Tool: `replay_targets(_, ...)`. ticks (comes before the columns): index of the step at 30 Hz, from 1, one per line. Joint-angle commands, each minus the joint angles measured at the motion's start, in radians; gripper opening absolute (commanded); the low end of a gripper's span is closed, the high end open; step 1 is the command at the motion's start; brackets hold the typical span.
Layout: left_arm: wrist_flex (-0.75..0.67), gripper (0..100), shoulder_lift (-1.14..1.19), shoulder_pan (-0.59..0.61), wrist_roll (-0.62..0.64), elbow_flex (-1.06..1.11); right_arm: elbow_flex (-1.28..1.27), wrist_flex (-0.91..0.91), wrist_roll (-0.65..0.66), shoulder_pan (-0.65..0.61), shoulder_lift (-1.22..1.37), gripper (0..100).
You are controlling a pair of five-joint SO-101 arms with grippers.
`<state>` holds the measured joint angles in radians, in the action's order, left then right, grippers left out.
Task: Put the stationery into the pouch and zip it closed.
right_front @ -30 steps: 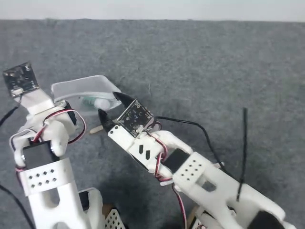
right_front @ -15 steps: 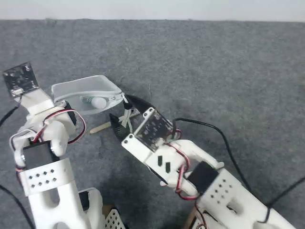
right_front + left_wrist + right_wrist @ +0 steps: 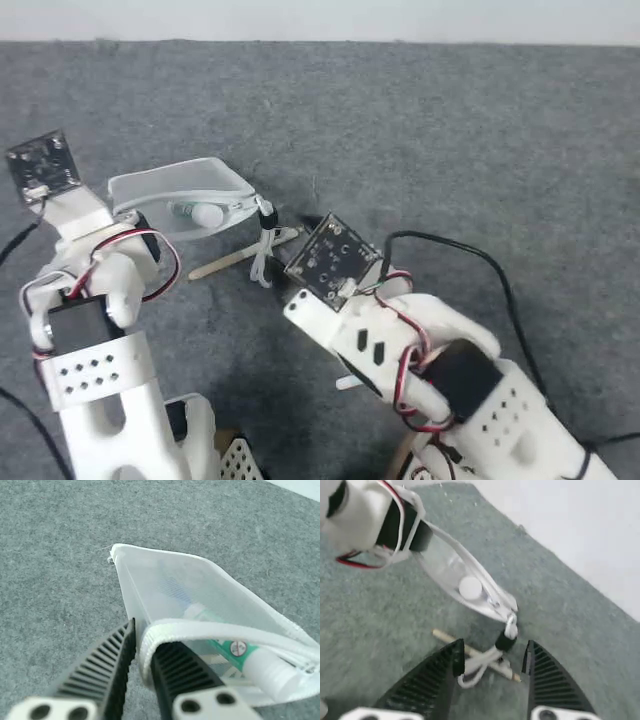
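Now: pouch [image 3: 200,587] clamped, zip cord [image 3: 506,639] free

Left pincer [image 3: 141,641] grips the open pouch's rim, with a tube [image 3: 262,670] inside just beyond its tips. Right pincer [image 3: 494,649] stands spread, the zip cord and a wooden stick [image 3: 445,637] lying beyond its tips.

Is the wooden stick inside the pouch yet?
No, the wooden stick lies flat on the table just outside the mouth of the pouch.
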<state>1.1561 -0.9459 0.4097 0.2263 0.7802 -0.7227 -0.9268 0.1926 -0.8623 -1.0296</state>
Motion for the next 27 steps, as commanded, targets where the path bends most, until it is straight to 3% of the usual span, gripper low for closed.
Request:
replay_targets(1, -0.034, 1, 0.0, 0.0, 0.009, -0.018, 0.104, -0.13, 0.015, 0.022, -0.038, 18.0)
replay_targets(4, -0.034, 1, -0.002, 0.0, 0.011, -0.012, 0.114, -0.246, 0.023, 0.022, -0.038, 18.0)
replay_targets(9, -0.035, 1, -0.006, 0.0, 0.011, -0.007, 0.11, -0.403, 0.172, 0.024, -0.038, 18.0)
replay_targets(21, -0.035, 1, -0.006, -0.002, 0.011, -0.004, 0.026, -0.567, 0.192, 0.024, -0.036, 18.4)
replay_targets(27, -0.035, 1, -0.006, -0.002, 0.011, -0.004, -0.166, -0.572, 0.333, 0.024, -0.036, 18.0)
